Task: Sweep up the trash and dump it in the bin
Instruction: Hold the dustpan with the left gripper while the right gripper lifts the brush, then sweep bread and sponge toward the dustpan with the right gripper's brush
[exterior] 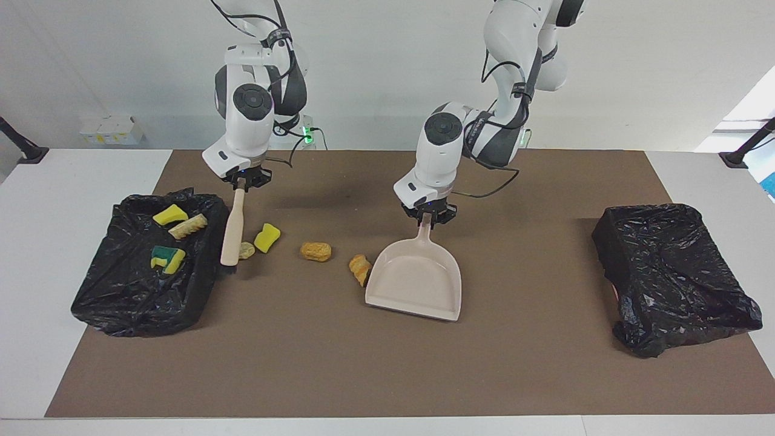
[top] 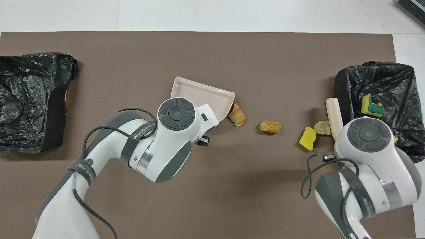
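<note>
While three pieces of trash already lie in the open bin [exterior: 115,290] at the right arm's end of the table, four more sit on the brown mat [exterior: 387,375] in a loose row running from that bin toward the dustpan [exterior: 416,284]. In the bin are a yellow scrap [exterior: 169,214], a tan ridged lump [exterior: 187,226] touching it, and a green-backed yellow scrap [exterior: 167,257] a little farther from the robots. On the mat, just beside the bin, is a pale tan lump [exterior: 246,249], partly hidden by the brush [exterior: 232,236] in the facing view; next to it lies a bright yellow sponge scrap [exterior: 266,237]. An orange bread-like lump [exterior: 316,251] sits apart from these, and a striped croissant-like piece [exterior: 360,269] rests against the dustpan's side edge.

The right gripper [exterior: 241,180] is pinched tight on the top of the brush handle; the brush hangs slanted, its dark bristles down at the mat between the bin and the pale lump. The left gripper [exterior: 427,217] is clamped on the dustpan's handle, and the pan is tilted, its wide lip down on the mat and pointing away from the robots. The pan itself holds nothing.

A second black-bagged bin [exterior: 672,272] stands at the left arm's end of the table, well apart from everything else; its bag is crumpled over the top, so I cannot tell what is inside.
</note>
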Robot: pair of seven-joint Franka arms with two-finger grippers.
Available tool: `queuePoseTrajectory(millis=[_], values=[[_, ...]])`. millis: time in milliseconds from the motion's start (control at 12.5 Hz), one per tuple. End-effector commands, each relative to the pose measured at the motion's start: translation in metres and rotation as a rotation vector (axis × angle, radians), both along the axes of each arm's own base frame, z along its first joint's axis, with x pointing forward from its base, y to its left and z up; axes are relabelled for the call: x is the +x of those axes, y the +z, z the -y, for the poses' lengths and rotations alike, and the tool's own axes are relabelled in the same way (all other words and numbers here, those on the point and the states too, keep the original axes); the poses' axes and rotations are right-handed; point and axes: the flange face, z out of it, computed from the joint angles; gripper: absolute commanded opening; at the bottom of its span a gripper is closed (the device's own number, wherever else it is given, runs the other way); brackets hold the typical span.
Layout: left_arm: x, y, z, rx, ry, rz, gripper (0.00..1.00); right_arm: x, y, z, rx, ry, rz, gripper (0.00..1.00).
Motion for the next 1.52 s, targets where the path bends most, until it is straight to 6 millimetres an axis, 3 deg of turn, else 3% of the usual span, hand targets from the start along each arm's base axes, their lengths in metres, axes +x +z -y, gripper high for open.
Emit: queuePoseTrajectory(millis=[0, 160, 321, 481, 642, 802, 962, 1203, 1283, 1444], values=[[-0.003, 0.010, -0.012, 0.050, -0.165, -0.001, 0.10, -0.009, -0.016, 0.018, -0.003, 0.027, 0.018, 0.00], [0.003, 0.007, -0.025, 0.052, -0.320, -0.022, 0.09, -0.017, -0.042, 0.017, 0.021, 0.048, 0.030, 0.00], [0.008, 0.007, -0.031, 0.051, -0.366, -0.026, 0.08, -0.017, -0.050, 0.018, 0.026, 0.047, 0.020, 0.00], [0.020, 0.008, -0.047, 0.078, -0.447, -0.033, 0.00, -0.017, -0.056, 0.013, 0.044, 0.041, 0.009, 0.00], [0.025, 0.012, -0.051, 0.095, -0.544, -0.037, 0.00, -0.017, -0.070, -0.001, 0.096, 0.010, -0.010, 0.00], [0.027, 0.012, -0.055, 0.108, -0.653, -0.044, 0.00, -0.015, -0.072, -0.032, 0.137, 0.016, 0.015, 0.00], [0.037, 0.011, -0.072, 0.100, -0.756, -0.066, 0.00, -0.016, -0.068, -0.070, 0.187, 0.014, 0.023, 0.00], [0.034, 0.010, -0.070, 0.147, -0.826, -0.065, 0.00, -0.017, -0.057, -0.131, 0.292, 0.034, 0.014, 0.00], [0.030, 0.009, -0.070, 0.160, -0.882, -0.071, 0.00, -0.014, -0.053, -0.146, 0.324, 0.021, 0.010, 0.00], [0.023, 0.003, -0.066, 0.163, -0.915, -0.083, 0.00, -0.001, -0.038, -0.154, 0.322, -0.020, -0.019, 0.00]])
